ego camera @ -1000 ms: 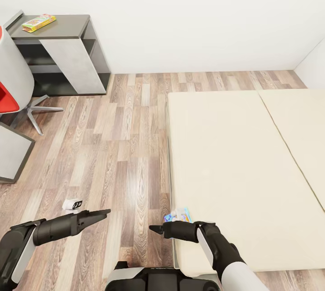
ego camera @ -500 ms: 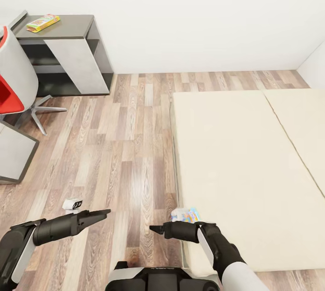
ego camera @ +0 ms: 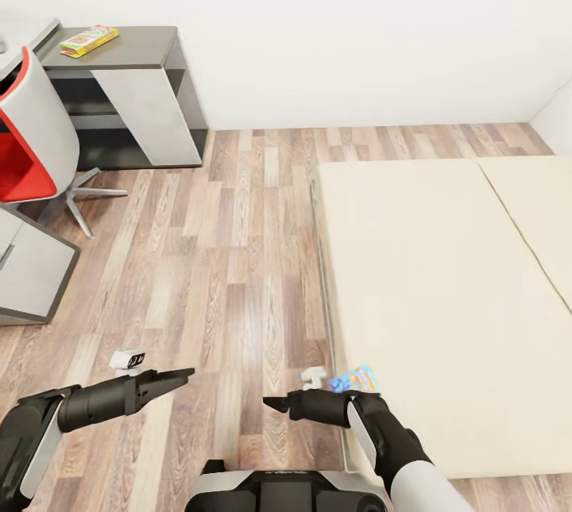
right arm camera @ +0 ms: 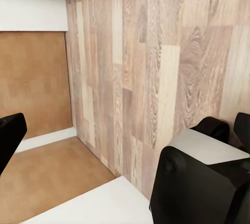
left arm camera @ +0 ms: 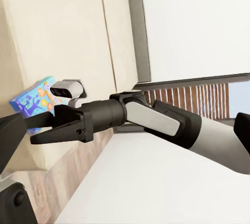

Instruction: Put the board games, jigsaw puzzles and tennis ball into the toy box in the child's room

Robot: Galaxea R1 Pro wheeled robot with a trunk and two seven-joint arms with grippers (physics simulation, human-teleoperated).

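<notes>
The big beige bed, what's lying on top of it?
A blue cartoon board game box lies at the beige bed's near corner, partly hidden behind the right arm.

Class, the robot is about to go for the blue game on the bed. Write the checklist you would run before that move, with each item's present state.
1. Blue game in sight on the bed, near its edge: ok.
2. Right gripper free of load: ok, nothing between the fingers.
3. Left gripper free of load: ok.
4. Right gripper over the game: not ok, it hangs over the floor beside the bed.
5. Jaws open enough for a grasp: cannot tell.
6. Toy box in sight for the drop: not ok.
</notes>
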